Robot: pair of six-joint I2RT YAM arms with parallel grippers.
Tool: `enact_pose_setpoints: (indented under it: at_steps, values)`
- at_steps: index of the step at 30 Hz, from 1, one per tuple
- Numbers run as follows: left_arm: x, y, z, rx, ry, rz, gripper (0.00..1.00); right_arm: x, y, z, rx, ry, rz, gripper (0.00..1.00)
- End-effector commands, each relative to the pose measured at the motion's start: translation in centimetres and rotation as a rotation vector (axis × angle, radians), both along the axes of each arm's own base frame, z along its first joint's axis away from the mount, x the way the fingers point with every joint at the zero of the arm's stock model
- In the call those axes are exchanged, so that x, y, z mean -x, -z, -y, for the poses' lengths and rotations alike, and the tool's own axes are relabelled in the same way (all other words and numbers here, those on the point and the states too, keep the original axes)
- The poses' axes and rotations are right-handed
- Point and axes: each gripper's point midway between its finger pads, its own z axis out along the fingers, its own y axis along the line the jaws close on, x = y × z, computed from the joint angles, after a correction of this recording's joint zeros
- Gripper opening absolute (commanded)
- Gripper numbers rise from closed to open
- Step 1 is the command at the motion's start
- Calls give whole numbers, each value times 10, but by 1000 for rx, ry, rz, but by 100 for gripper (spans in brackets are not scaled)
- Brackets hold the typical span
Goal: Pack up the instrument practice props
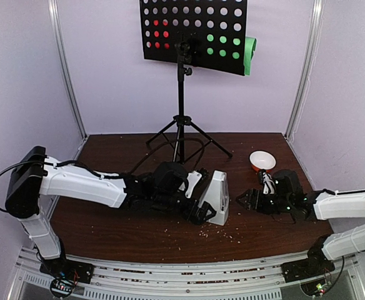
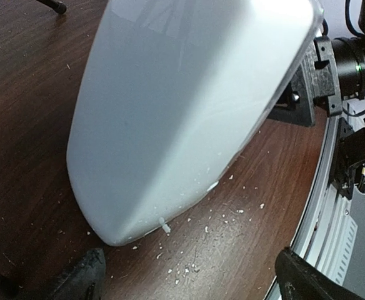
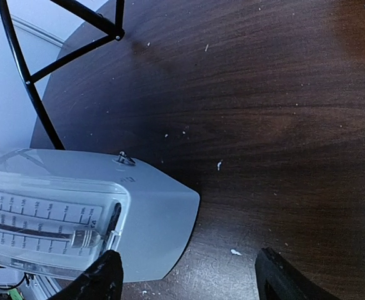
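Packing barely begun: white pyramid metronome [image 1: 217, 195], clear plastic cover [image 3: 51, 212] seemingly on, stands on the dark wooden table [image 1: 107, 231] between my left gripper [image 1: 201, 212] and right gripper [image 1: 245, 200], both spread and empty; black perforated music stand [image 1: 194, 28] upright behind, green sheet [image 1: 250, 55] and red sheet [image 1: 160, 34] aboard.

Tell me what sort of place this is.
Probably a robot test cell staged as a music practice corner: a music stand and metronome on a wooden table, boxed in by plain pale walls.
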Motion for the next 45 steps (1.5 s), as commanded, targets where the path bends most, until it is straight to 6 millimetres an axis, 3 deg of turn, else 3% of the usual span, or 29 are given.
enact_pose_setpoints:
  at_steps: [1, 8, 16, 24, 40, 45]
  values:
    - [-1, -5, 6, 36, 44, 59, 98, -1, 11, 2, 34, 34, -17, 70]
    - [-22, 8, 6, -16, -6, 126, 98, -11, 15, -11, 47, 23, -21, 63]
    - [-22, 19, 12, -16, 12, 122, 98, -21, 14, -21, 44, 25, -11, 61]
    - [-8, 20, 21, 33, 87, 98, 98, -33, 11, -28, 36, 29, 7, 61]
    - [10, 6, 32, 161, 158, 29, 98, -71, 0, -61, 0, -4, 79, 61]
    - [7, -7, 18, 157, 119, 68, 98, -75, -4, -51, 30, 32, 106, 66]
